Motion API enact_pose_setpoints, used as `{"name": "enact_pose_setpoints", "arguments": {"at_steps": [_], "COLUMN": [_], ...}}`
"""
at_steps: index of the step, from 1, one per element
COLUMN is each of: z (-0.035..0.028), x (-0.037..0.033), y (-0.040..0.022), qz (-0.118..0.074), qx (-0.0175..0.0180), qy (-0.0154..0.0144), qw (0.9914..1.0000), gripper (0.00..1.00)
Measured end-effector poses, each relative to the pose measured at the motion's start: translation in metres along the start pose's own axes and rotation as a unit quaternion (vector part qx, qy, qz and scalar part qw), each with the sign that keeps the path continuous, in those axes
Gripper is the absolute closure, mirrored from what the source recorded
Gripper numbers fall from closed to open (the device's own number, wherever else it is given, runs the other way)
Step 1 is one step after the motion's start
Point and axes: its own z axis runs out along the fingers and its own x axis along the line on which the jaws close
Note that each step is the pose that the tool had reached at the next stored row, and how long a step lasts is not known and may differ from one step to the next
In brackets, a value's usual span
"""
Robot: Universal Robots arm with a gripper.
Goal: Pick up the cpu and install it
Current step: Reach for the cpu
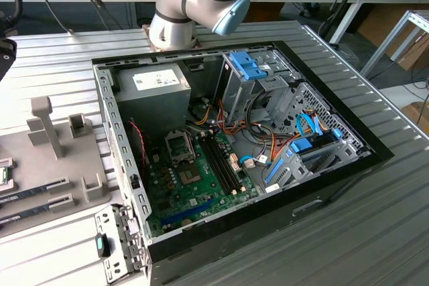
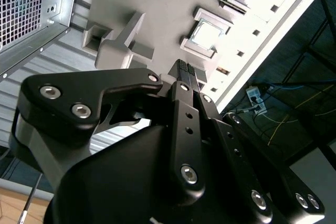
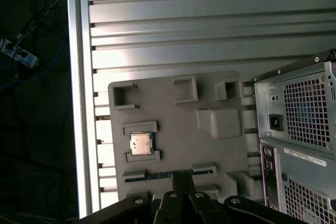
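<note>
The cpu (image 3: 140, 143) is a small silver square with a thin green rim. It lies flat in a raised pocket of the grey holder plate (image 3: 210, 150) beside the computer case, and the second wrist view shows the cpu (image 2: 206, 35) there too. My gripper (image 2: 185, 72) hangs well above the plate, apart from the chip, with its black fingertips (image 3: 182, 176) pressed together and nothing between them. At the exterior view's left edge a sliver of the cpu (image 1: 3, 174) shows on the holder plate (image 1: 87, 185).
The open computer case (image 1: 322, 185) lies on the ribbed metal table (image 1: 375, 232), with the green motherboard and its open socket (image 1: 179, 145) inside. Two memory sticks (image 1: 33, 192) rest in the holder plate. A tall grey post (image 1: 45, 125) stands on it.
</note>
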Motion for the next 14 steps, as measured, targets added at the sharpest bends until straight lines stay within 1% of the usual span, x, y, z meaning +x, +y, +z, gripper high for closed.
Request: {"name": "enact_pose_setpoints", "arguments": {"at_steps": [14], "z": [0.0023], "x": [0.0016], "y": [-0.0002], "qz": [0.000], "qx": [0.0000], "qy": [0.0000], "qw": [1.00000], "gripper": [0.89]}}
